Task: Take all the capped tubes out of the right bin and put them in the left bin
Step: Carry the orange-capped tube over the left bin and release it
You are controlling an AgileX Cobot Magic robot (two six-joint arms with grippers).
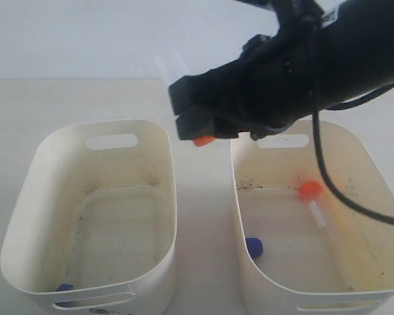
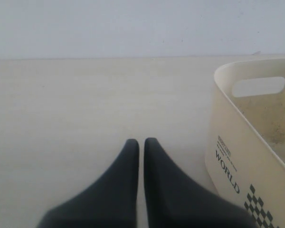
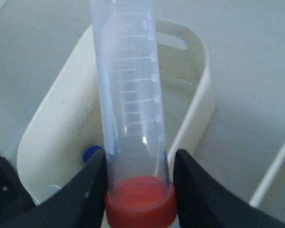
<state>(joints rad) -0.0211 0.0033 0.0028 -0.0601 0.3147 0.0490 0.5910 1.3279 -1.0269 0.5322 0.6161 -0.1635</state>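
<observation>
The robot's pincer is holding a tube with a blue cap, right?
Not blue. The right wrist view shows the right pincer holding a tube with an orange-red cap.

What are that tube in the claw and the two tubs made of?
The tube looks like clear, faintly frosted plastic: the background shows through it, and it bears graduation marks. Its orange-red cap seems opaque plastic. The left tub and right tub look like thin cream plastic, matte, with moulded slot handles.
</observation>
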